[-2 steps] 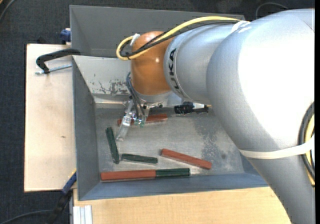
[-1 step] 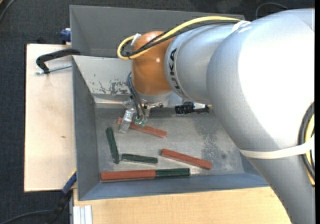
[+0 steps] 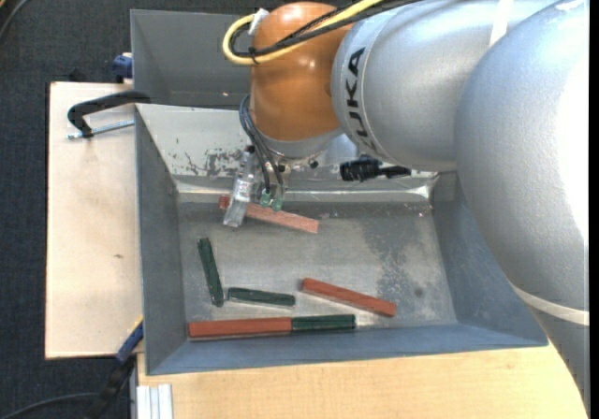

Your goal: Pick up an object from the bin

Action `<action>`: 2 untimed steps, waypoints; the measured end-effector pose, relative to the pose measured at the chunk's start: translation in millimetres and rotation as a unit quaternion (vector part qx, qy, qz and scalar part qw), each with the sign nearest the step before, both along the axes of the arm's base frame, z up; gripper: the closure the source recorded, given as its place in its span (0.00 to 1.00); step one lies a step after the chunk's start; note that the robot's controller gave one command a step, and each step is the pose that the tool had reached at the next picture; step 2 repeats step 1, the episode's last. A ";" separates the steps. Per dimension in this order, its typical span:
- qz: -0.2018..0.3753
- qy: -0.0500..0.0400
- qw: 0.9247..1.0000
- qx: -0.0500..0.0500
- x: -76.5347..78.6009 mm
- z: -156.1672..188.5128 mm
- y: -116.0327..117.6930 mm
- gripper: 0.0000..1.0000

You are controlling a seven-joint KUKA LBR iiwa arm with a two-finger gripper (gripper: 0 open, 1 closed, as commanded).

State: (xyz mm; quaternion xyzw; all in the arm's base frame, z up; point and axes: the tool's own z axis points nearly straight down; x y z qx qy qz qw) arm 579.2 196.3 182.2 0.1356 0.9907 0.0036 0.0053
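My gripper (image 3: 245, 193) hangs below the orange wrist cover at the back left of the bin floor, close to the back wall. Its tip is over the left end of a pale red flat stick (image 3: 285, 219), which lies slanting down to the right. I cannot make out whether the stick is gripped or only lies under the tip. A dark green stick (image 3: 211, 270) lies a little in front of the gripper, pointing towards the front.
A second dark green stick (image 3: 261, 296) and a red stick (image 3: 347, 296) lie mid-floor. Along the front wall a red stick (image 3: 240, 327) and a dark green stick (image 3: 324, 322) lie end to end. The arm covers the bin's back right.
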 end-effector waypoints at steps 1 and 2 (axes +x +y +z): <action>0.098 -0.002 0.995 -0.002 -32.9 155.4 -36.9 1.00; 0.098 -0.002 0.995 -0.002 -32.9 155.4 -36.9 1.00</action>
